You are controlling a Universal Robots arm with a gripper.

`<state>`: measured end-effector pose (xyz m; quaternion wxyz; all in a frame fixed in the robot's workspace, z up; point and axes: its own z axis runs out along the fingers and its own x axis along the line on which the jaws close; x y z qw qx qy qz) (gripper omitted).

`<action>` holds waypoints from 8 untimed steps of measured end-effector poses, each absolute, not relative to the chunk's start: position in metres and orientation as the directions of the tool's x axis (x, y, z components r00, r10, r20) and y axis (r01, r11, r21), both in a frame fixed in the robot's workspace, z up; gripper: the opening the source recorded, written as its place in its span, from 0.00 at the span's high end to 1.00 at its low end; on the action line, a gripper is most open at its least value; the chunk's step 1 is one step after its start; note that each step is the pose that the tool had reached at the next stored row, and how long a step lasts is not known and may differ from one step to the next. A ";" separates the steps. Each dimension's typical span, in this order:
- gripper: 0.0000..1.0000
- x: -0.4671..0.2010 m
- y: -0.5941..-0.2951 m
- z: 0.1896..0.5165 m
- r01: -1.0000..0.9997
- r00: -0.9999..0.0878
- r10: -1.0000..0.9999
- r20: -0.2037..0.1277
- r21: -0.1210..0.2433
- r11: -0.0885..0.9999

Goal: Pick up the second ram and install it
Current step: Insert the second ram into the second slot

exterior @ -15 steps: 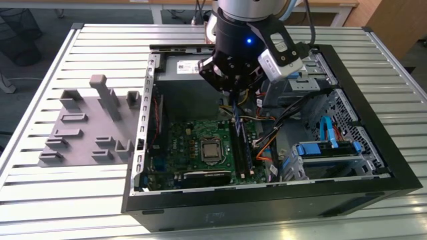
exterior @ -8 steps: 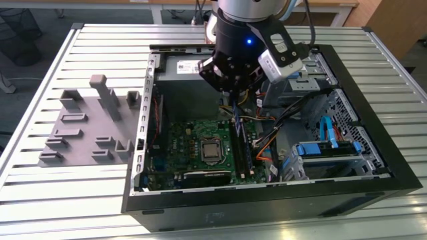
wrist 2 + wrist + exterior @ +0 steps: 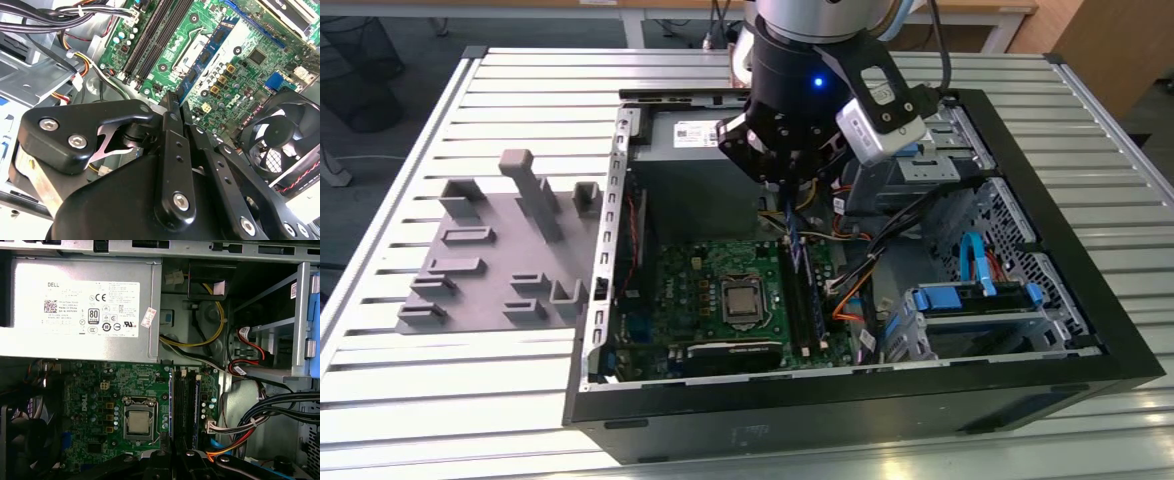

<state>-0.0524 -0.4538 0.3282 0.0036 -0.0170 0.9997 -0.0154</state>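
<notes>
1. Nearest the lens in the second wrist view, the matte black gripper (image 3: 172,102) has bolted linkage plates and silver screw heads; its fingers (image 3: 171,107) press together on a thin dark edge, the second ram (image 3: 176,96).
2. In the exterior view the gripper (image 3: 790,205) hangs inside the open computer case (image 3: 1067,330), with the ram (image 3: 790,225) held upright over the memory slots (image 3: 803,290).
3. Below lies the green motherboard (image 3: 95,390), studded with small parts, with a square metal processor socket (image 3: 138,421).
4. Bundled cables (image 3: 260,415) crowd just beside the slots (image 3: 184,405).
5. Farther off sits the grey metal power supply (image 3: 80,310).
6. Outside the case, gray plastic fixture blocks (image 3: 494,250) stand on the ribbed table (image 3: 400,400).
</notes>
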 end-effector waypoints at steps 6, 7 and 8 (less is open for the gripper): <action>0.86 -0.052 -0.454 0.325 -0.034 -0.999 -0.034 -0.007 -0.031 0.999; 0.86 -0.052 -0.454 0.325 -0.034 -0.999 -0.034 -0.007 -0.031 0.999; 0.86 -0.052 -0.454 0.325 -0.034 -0.999 -0.034 -0.007 -0.031 0.999</action>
